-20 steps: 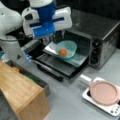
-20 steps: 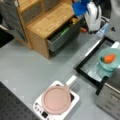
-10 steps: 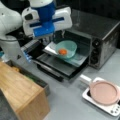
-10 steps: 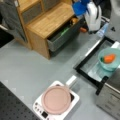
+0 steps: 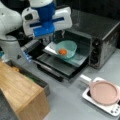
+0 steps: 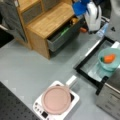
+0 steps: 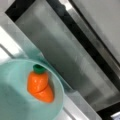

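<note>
In a front view the gripper (image 5: 58, 37) hangs just above and behind the teal bowl (image 5: 66, 48) on the pulled-out oven tray (image 5: 75, 60); can't tell if its jaws are apart or together. A toy carrot (image 5: 62, 51) sits in the bowl, below and off to one side of the gripper. In a front view the carrot (image 6: 109, 58) is well off from the pink pan (image 6: 56, 99). Wrist view: the carrot (image 7: 40, 85) lies lengthwise, green top toward the upper left, tip lower right. I'd move over it, then come straight down, closing across its short side, clear of the bowl rim.

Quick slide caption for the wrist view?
Toy carrot lying in a teal bowl on the toaster oven's tray.
</note>
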Controlling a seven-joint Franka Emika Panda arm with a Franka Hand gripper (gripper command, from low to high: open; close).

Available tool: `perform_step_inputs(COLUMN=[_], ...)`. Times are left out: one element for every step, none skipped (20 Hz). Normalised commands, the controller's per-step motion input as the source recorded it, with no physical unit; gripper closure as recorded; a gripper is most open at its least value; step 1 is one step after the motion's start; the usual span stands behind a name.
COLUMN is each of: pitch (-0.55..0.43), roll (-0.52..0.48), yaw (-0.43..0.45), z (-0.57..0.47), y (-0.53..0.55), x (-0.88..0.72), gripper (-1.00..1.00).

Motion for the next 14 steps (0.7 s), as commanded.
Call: perform_step_inputs(pitch=[0.248,0.248,0.248,0.248,0.248,0.248,0.248,0.248,0.248,0.248,0.248,0.248,0.367,0.391], roll=[-0.130,-0.130,-0.130,-0.130,-0.130,-0.130,-0.130,-0.130,-0.130,-0.130,-0.130,-0.130,-0.255,-0.282], yaw=[0.133,0.133,0.133,0.133,0.133,0.133,0.133,0.133,0.133,0.133,0.133,0.133,1.000,1.000], z=[0.14,0.14,0.14,0.14,0.14,0.14,0.14,0.14,0.14,0.14,0.14,0.14,0.15,0.15], y=[-0.05,-0.05,-0.05,-0.05,-0.05,-0.05,-0.05,-0.05,-0.05,-0.05,-0.05,-0.05,-0.10,-0.19], x=[0.20,0.20,0.20,0.20,0.20,0.20,0.20,0.20,0.20,0.20,0.20,0.20,0.27,0.36], gripper=[-1.00,-1.00,-1.00,-1.00,-1.00,-1.00,-1.00,-1.00,-1.00,-1.00,-1.00,-1.00,-1.00,-1.00])
